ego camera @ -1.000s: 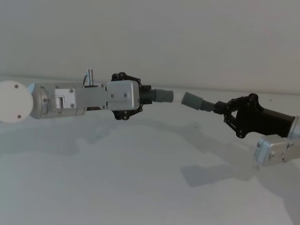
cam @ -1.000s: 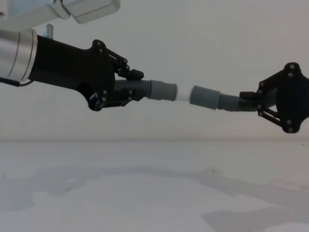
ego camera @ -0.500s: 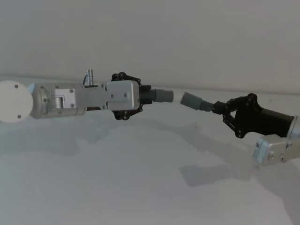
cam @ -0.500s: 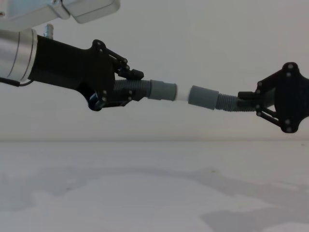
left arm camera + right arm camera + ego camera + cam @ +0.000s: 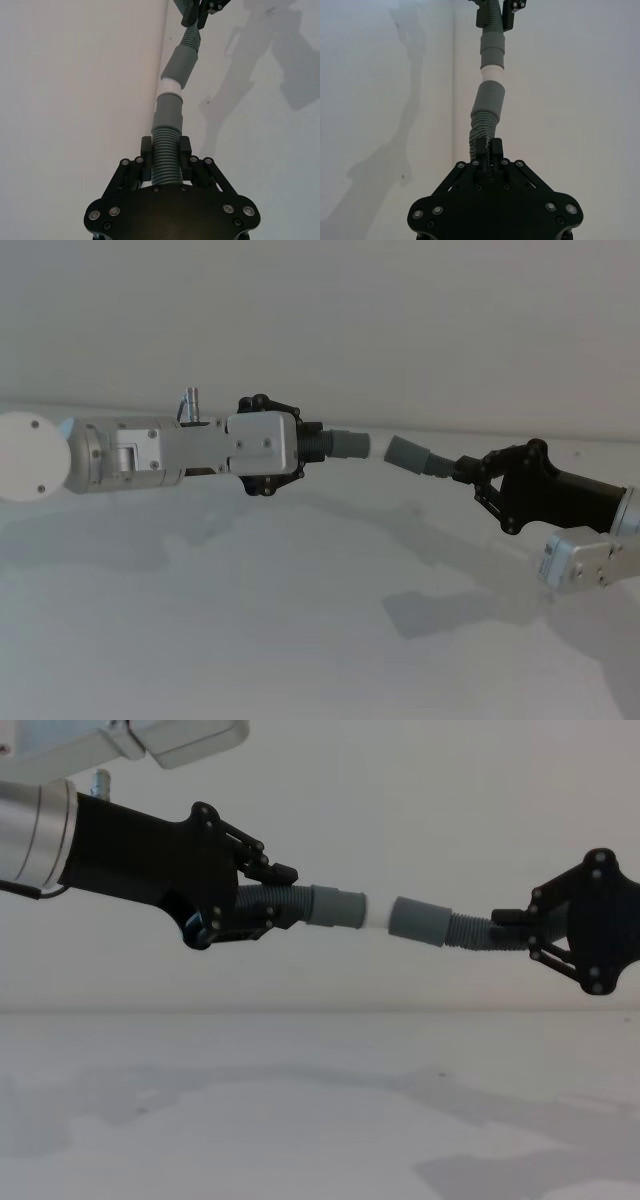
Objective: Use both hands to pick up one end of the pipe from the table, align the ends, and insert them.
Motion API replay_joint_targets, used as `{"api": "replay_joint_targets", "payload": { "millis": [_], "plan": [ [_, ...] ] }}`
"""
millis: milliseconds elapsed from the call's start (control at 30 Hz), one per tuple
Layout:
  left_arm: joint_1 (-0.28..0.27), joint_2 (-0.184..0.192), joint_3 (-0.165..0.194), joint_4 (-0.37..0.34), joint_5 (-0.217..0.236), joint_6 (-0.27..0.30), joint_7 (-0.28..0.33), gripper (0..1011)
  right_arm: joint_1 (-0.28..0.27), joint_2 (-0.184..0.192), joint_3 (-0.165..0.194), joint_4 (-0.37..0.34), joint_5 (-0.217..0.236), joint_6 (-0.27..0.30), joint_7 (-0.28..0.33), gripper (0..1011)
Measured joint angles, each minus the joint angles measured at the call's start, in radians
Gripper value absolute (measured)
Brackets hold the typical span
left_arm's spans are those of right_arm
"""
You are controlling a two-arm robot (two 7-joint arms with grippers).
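Note:
Both pipe pieces hang in the air above the table (image 5: 300,1120). My left gripper (image 5: 270,898) is shut on the ribbed part of one piece, whose grey cuff (image 5: 337,907) ends in a white tip (image 5: 377,914). The right gripper (image 5: 510,928) is shut on the ribbed part of the other piece, and its grey cuff (image 5: 417,921) faces the tip. The white tip (image 5: 170,88) reaches the mouth of the right cuff (image 5: 182,65). The two pieces meet at a slight angle. How far the tip sits inside cannot be made out.
A pale upright wall (image 5: 320,320) stands behind the table. Shadows of the arms fall on the white table (image 5: 300,640) below. The left arm's silver body (image 5: 150,452) stretches across the left half of the head view.
The right gripper has edged a little to the left with its piece, shortening the visible white tip between the cuffs. The left gripper has held still.

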Motion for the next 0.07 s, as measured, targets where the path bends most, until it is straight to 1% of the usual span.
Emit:
{"api": "replay_joint_targets", "payload": {
  "millis": [67],
  "plan": [
    [0.0,0.0,0.0,0.0,0.0,0.0,0.0,300,0.0,0.0,0.0,0.0,0.0,0.0,0.0,46]
  ]
}}
